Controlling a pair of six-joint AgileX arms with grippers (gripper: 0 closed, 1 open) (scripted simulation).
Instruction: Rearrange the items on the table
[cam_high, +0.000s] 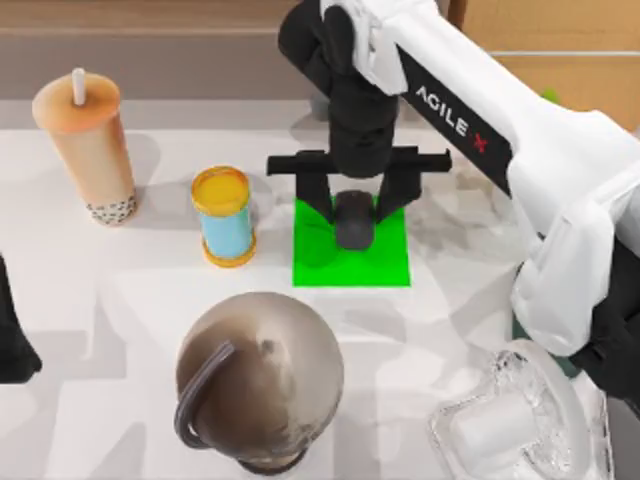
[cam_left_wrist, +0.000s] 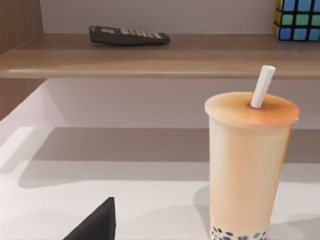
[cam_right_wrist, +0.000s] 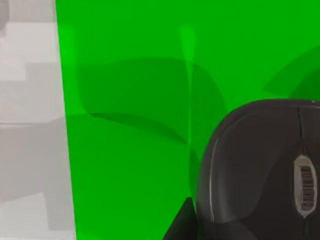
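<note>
The small black mouse (cam_high: 353, 222) lies on a green mat (cam_high: 385, 265) at the middle of the table (cam_high: 450, 330). My right gripper (cam_high: 354, 212) reaches down over the mat, its two fingers shut against the mouse's sides. In the right wrist view the mouse (cam_right_wrist: 260, 170) rests on the mat (cam_right_wrist: 130, 100), with one dark fingertip (cam_right_wrist: 180, 225) touching its edge. The orange-tan drink cup (cam_high: 88, 140) with a white straw stands at the far left; the left wrist view also has the cup (cam_left_wrist: 247, 165). The white fan (cam_high: 515, 420) with its clear grille lies at the front right. My left gripper (cam_high: 12, 340) is parked at the left edge.
A blue can (cam_high: 224, 218) with a yellow lid stands left of the mat. A round brown object (cam_high: 260, 380) with a dark loop sits at the front centre. Behind the table runs a wooden shelf (cam_left_wrist: 160, 55) holding a calculator (cam_left_wrist: 129, 36) and a colour cube (cam_left_wrist: 297, 19).
</note>
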